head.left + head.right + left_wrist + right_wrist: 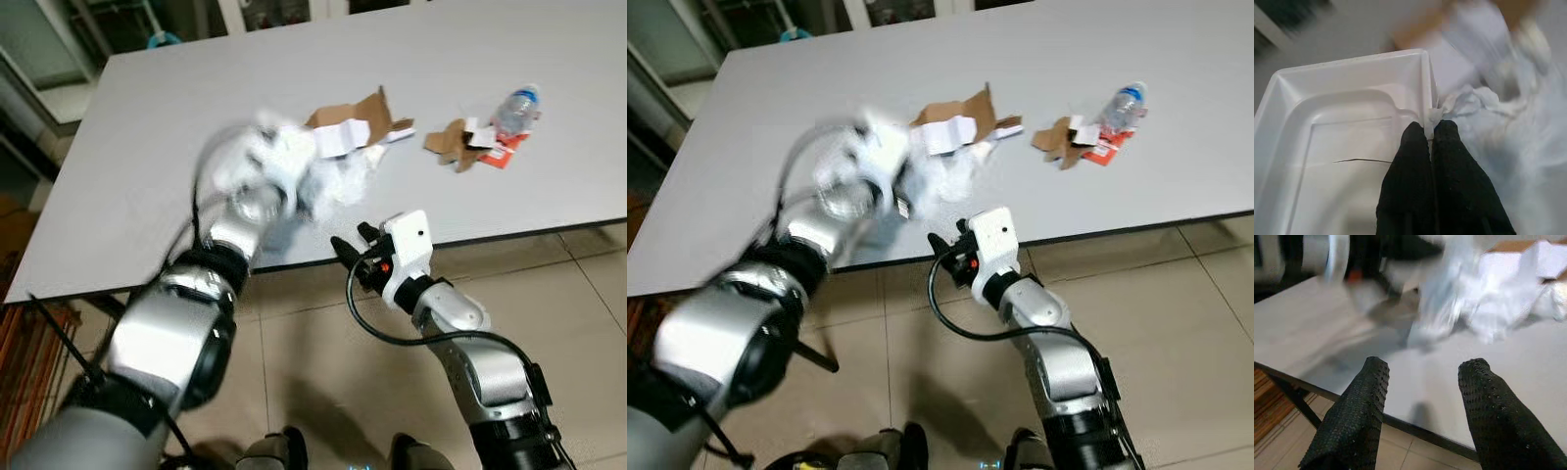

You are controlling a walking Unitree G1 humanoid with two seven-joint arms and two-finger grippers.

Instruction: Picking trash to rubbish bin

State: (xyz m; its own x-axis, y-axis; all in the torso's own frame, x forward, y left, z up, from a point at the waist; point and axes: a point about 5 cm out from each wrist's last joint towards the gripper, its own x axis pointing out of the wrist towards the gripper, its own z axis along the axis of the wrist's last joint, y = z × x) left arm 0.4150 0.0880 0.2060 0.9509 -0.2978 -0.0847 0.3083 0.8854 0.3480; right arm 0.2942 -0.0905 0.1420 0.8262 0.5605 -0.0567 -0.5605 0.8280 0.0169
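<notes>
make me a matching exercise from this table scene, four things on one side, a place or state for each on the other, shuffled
Things:
1. left tool
2. right tool
3. plastic bottle
4. white plastic tray

Places or states:
a. lying on the grey table beside torn cardboard
b. open, at the table's near edge
c. shut on the tray's rim
d. gripped by its edge, next to crumpled plastic

Pairs: 1-c, 2-b, 3-a, 4-d

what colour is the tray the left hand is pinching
White. The tray shows best in the left wrist view, its rim pinched by the left hand.
</notes>
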